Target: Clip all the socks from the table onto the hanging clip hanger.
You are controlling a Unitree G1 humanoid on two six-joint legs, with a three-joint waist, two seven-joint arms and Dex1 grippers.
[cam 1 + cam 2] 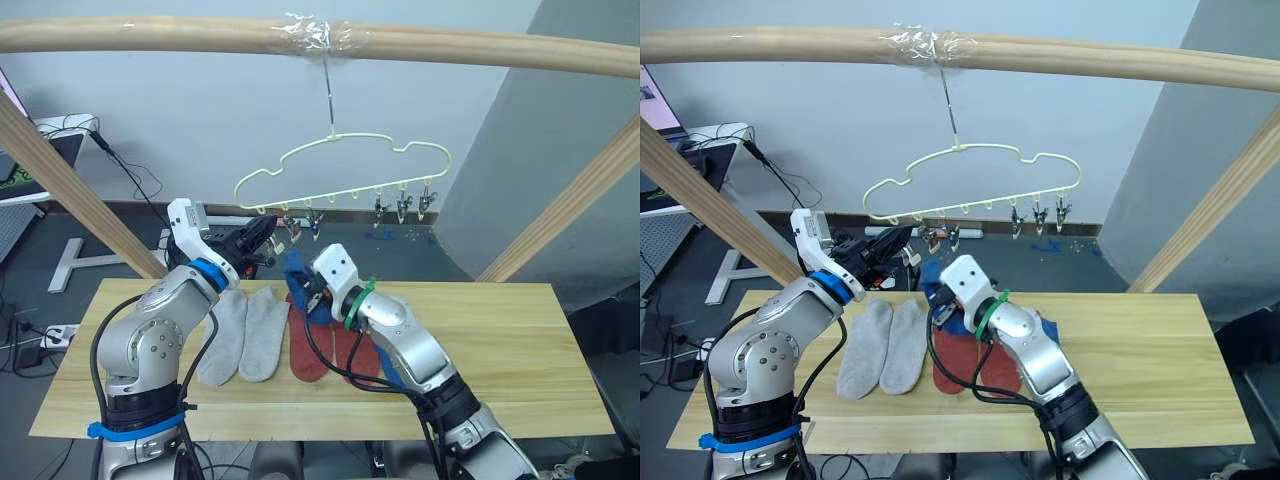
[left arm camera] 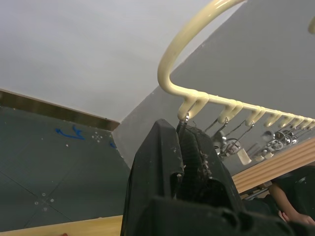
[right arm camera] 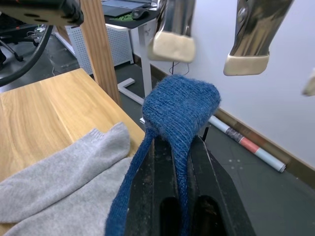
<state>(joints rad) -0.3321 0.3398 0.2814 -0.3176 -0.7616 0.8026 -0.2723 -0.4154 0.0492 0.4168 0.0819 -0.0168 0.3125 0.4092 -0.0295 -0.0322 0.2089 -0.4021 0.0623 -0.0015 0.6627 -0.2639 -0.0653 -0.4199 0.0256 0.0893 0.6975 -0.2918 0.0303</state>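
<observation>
A pale grey-white wall [image 1: 200,130] closes the back of the room, with a brown baseboard [image 1: 130,208] along its foot. The floor [image 1: 60,235] is dark grey tile. A thick wooden bar [image 1: 150,35] runs across the top on slanted wooden posts [image 1: 80,195]. At the robot's left a white desk [image 1: 55,135] stands, with black cables [image 1: 135,180] hanging by the wall.

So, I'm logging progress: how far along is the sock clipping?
Done: nothing; the clip hanger carries no socks. In hand: the right end effector pinches a blue sock just under the clips. Left: two grey socks, the red socks and another blue sock on the table.
</observation>
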